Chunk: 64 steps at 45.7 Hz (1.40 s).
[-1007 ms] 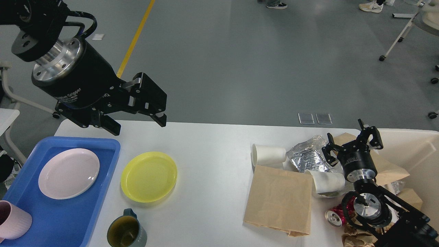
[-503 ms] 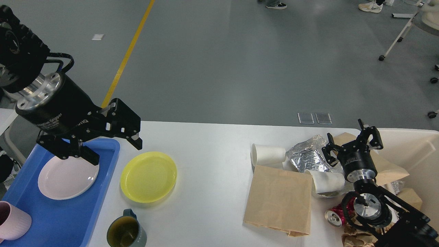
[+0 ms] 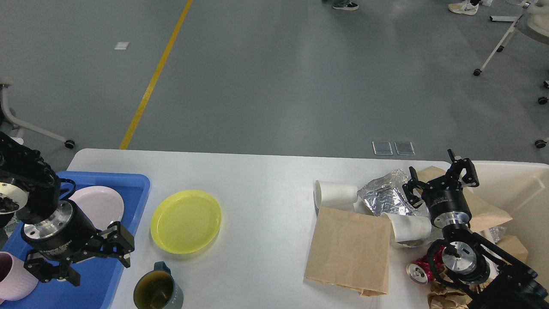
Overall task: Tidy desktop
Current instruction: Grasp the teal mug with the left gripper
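Note:
The white desktop [image 3: 266, 176] fills the lower view. On its left side lie a yellow plate [image 3: 185, 221] and a dark green mug [image 3: 158, 291]. My left gripper [image 3: 99, 270] hangs open and empty over the front right part of the blue tray [image 3: 135, 182], just left of the mug. On the right side lie a tipped white paper cup [image 3: 335, 194], crumpled foil [image 3: 383, 196], a brown paper bag [image 3: 349, 251], a squashed white cup [image 3: 409, 227] and a red can [image 3: 421, 269]. My right gripper [image 3: 438, 178] is open and empty above the foil's right edge.
The blue tray holds a pink plate [image 3: 101, 204], partly hidden by my left arm, and a pink cup [image 3: 15, 280]. A beige bin [image 3: 517, 184] with brown paper in it stands at the table's right end. Chair wheels show on the grey floor beyond.
My left arm has swung down and to the left, from high above the table's back left corner to low over the blue tray. The right arm has not moved.

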### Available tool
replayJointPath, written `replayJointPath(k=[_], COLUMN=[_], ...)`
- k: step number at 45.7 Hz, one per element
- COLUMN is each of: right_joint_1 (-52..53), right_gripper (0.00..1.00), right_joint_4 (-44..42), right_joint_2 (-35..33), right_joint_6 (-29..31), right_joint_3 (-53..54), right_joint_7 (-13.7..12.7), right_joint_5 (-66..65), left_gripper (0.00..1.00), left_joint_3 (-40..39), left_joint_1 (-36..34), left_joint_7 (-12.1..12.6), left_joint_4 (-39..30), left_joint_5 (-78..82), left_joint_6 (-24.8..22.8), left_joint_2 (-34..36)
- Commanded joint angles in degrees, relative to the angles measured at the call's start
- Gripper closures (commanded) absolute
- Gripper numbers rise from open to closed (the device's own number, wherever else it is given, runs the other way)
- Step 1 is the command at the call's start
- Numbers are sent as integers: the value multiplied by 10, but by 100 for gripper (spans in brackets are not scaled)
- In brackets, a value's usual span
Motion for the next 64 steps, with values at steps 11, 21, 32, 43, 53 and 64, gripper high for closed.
replayJointPath(k=[11, 21, 32, 43, 53, 64], right_joint_1=[0, 0, 0, 0, 0, 0], right_gripper=[0, 0, 0, 0, 0, 0], right_joint_4=[0, 0, 0, 0, 0, 0], right_joint_2=[0, 0, 0, 0, 0, 0], right_joint_6=[0, 0, 0, 0, 0, 0], right_joint_3=[0, 0, 0, 0, 0, 0], right_joint_7=[0, 0, 0, 0, 0, 0], right_joint_5=[0, 0, 0, 0, 0, 0], left_gripper=[7, 8, 8, 15, 37, 81], left_joint_3=[-55, -79, -105, -116, -119, -120], left_joint_1=[120, 151, 214, 232, 242, 245], left_joint_7=[-1, -1, -1, 0, 0, 5], left_joint_4=[14, 39, 66, 74, 82, 81], left_joint_5=[0, 2, 2, 2, 2, 2], left_joint_6=[137, 157, 195, 203, 207, 200], left_joint_2=[-11, -9, -25, -40, -45, -45])
